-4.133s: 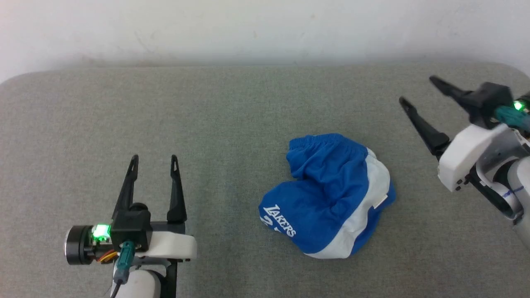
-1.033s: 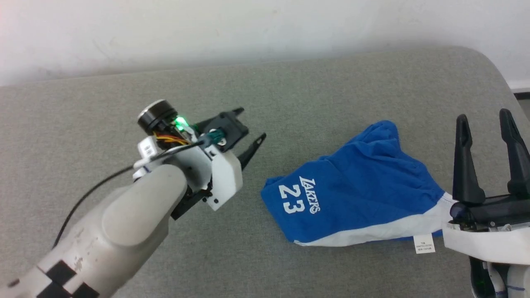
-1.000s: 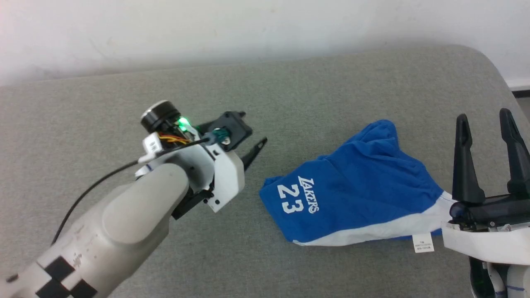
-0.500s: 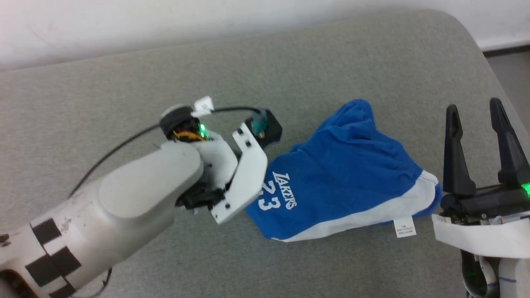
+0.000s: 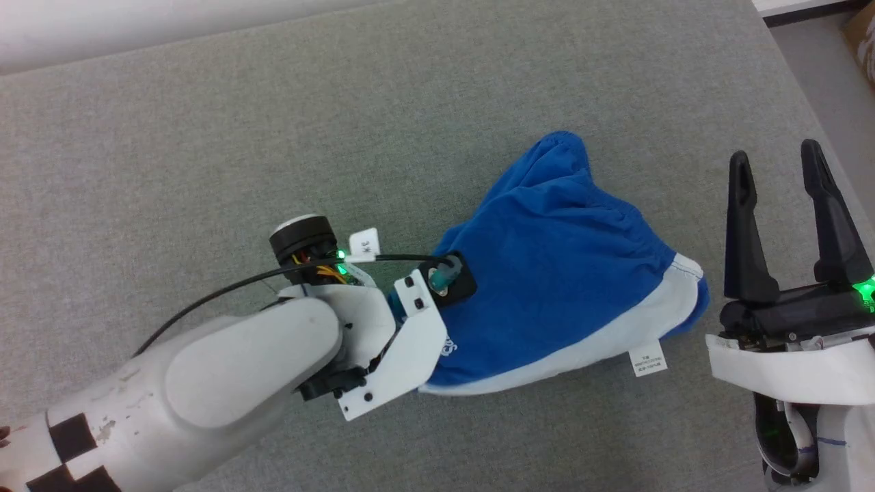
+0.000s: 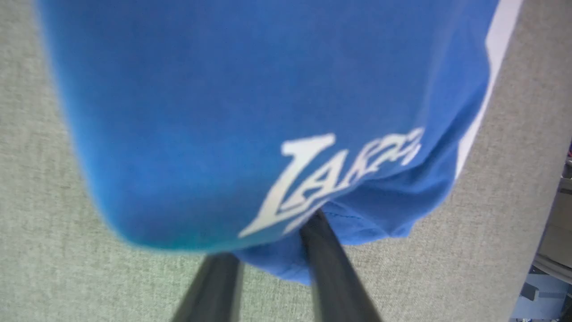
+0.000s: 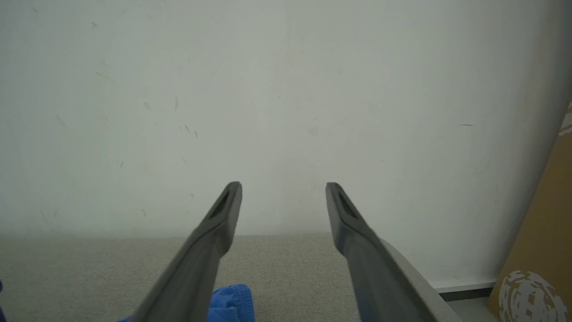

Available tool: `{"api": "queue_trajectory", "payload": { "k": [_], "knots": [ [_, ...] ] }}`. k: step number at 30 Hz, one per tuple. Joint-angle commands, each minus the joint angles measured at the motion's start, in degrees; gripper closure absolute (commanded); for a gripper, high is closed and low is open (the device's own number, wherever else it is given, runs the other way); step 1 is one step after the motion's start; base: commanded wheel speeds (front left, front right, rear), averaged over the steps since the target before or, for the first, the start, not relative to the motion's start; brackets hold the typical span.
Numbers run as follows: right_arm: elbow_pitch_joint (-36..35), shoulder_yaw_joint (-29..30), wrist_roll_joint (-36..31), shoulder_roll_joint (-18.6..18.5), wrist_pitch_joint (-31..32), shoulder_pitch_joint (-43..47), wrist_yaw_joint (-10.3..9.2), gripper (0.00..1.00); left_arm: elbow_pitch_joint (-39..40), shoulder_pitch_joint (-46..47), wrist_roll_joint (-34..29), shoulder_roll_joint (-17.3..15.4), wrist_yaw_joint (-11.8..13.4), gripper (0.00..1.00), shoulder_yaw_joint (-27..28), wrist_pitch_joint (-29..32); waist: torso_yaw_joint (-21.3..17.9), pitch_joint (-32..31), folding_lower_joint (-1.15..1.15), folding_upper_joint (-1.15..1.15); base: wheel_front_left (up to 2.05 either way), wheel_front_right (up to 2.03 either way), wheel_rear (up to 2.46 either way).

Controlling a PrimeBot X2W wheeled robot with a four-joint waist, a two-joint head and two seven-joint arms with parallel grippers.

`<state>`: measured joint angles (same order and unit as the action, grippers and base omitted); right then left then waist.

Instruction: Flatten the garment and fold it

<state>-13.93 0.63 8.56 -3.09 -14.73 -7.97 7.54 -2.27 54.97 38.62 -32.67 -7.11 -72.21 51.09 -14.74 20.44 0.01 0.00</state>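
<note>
grey cloth surface [image 5: 205, 137], left gripper [image 6: 270, 246] at edge of blue garment [image 5: 554, 273]

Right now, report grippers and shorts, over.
Left gripper at lettered hem of shorts, fingers tucked under cloth, grip unconfirmed. Right gripper open, off the cloth. Shorts bunched, not flat.

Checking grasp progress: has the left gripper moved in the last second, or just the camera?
Yes. A second ago the left gripper was already at the garment's left edge; now its fingers reach into the hem at the LAKERS lettering.
</note>
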Motion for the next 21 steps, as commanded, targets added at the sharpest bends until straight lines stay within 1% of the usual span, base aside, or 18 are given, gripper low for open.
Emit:
{"api": "queue_trajectory", "payload": {
  "k": [1,4,7,12,15,18,21],
  "knots": [
    [0.16,0.2,-0.26,0.21,-0.27,-0.03,-0.05,0.0,-0.41,-2.34,0.33,-1.05,-0.37,1.0,-1.14,-1.81,0.95,-0.96,-0.01,0.0,0.0,0.0,0.0],
    [0.26,0.46,-0.46,0.21,-0.27,0.91,-0.05,0.0,0.41,-0.06,1.88,-3.21,-0.37,1.0,-1.14,-6.46,2.89,-2.69,-0.01,0.0,0.0,0.0,0.0],
    [0.22,0.68,-0.86,0.21,-0.27,1.82,-0.05,0.0,-0.3,2.55,4.34,-6.16,-0.37,1.0,-1.14,-10.41,4.91,-4.38,-0.01,0.0,0.0,0.0,0.0],
    [0.02,0.46,-1.92,0.21,-0.27,2.59,-0.05,0.0,-3.33,4.93,6.82,-12.53,-0.37,1.0,-1.14,-12.62,7.15,-5.67,-0.01,0.0,0.0,0.0,0.0],
    [0.03,0.46,-2.18,0.21,-0.27,2.71,-0.05,0.0,-7.45,5.69,8.06,-15.74,-0.37,1.0,-1.13,-14.24,7.74,-5.79,-0.01,0.0,0.0,0.0,0.0],
    [0.35,0.48,-2.38,0.21,-0.27,2.94,-0.05,0.0,-12.82,6.08,7.65,-17.36,-0.15,1.0,-0.78,-16.1,7.89,-5.57,-0.01,0.0,0.0,0.0,0.0],
    [1.35,0.33,-2.53,0.21,-0.27,3.25,-0.05,0.0,-18.8,5.28,6.55,-17.63,0.3,1.0,-0.8,-17.34,7.68,-5.2,-0.01,0.0,0.0,0.0,0.0]
  ]
}}
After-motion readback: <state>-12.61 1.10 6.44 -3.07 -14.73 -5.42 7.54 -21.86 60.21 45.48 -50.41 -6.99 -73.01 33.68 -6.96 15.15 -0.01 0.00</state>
